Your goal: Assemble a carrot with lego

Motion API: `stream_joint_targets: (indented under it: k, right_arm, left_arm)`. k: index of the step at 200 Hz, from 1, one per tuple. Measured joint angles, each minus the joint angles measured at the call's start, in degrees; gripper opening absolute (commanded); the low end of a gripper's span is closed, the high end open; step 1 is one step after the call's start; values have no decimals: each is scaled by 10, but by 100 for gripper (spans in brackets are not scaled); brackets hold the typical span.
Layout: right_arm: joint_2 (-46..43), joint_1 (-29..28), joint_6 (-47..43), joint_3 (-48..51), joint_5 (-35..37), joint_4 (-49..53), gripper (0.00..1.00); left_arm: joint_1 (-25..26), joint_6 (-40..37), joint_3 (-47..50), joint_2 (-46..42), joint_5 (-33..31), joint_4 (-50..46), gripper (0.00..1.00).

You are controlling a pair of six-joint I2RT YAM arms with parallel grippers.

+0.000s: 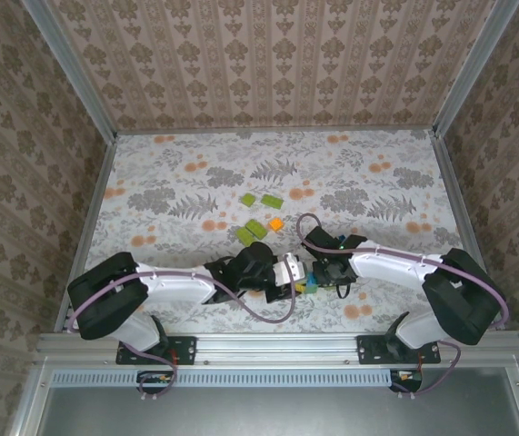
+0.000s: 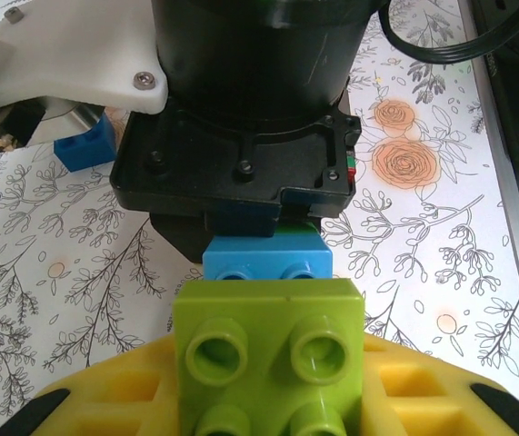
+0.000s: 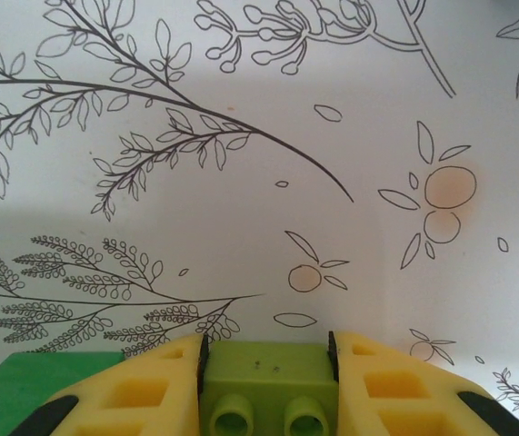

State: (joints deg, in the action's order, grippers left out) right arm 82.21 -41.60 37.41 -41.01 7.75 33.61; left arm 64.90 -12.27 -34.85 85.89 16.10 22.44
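Carrot (image 2: 268, 350), long axis L–R, ends tight in L jaws & R jaws

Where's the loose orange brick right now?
In the top view the orange brick lies loose near the middle of the table, with a lime-green brick just to its left and another lime-green one just beyond it.

Floral tablecloth (image 1: 195, 177), patterned walls (image 1: 268, 64)

Loose lego (image 1: 257, 228) lies on table (image 1: 195, 173) behind carrot (image 1: 311, 285).
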Motion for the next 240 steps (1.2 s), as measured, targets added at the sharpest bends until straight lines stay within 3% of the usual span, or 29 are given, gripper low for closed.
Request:
stream_joint_targets:
  k: [84, 155, 240]
  right_arm:
    - [-8, 0, 0, 9, -10, -35, 24]
    - [-64, 2, -5, 0, -24, -43, 24]
    - [-116, 41, -33, -14, -18, -6, 24]
  left_arm:
    - [5, -26, -30, -22, -5, -94, 33]
    - [-10, -28, -19, -76, -17, -144, 33]
    - [-18, -33, -73, -85, -53, -245, 32]
